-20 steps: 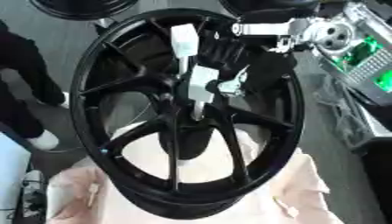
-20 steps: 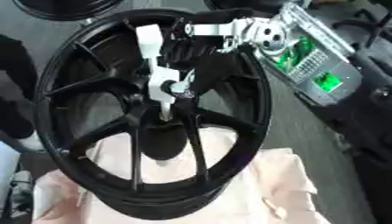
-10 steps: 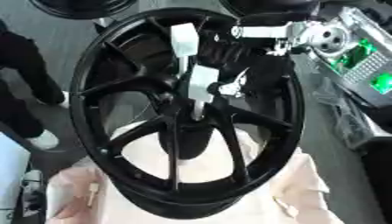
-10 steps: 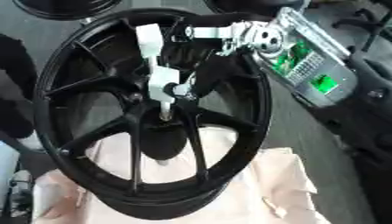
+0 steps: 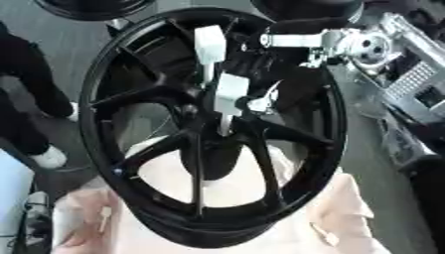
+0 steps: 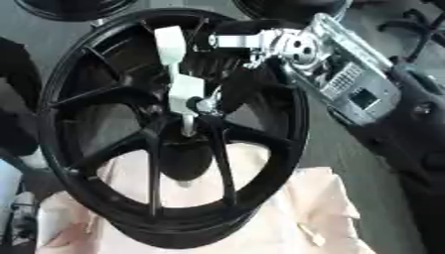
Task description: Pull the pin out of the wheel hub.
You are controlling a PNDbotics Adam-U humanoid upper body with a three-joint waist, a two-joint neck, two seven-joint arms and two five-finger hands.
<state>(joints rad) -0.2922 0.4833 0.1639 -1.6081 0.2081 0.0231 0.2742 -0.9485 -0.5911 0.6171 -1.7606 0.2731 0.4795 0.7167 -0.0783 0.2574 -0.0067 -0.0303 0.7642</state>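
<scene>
gripping pin [image 6: 187, 125] at hub, right hand [image 5: 233, 94] (rim [image 5: 334, 124] upright)

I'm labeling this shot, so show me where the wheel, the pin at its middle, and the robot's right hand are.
wheel [image 5: 323, 149]: left eye view, on the black rim's right side.
pin [image 6: 187, 125]: right eye view, on the pale shaft at the hub.
right hand [image 5: 230, 92]: left eye view, on the white part over the hub.
</scene>
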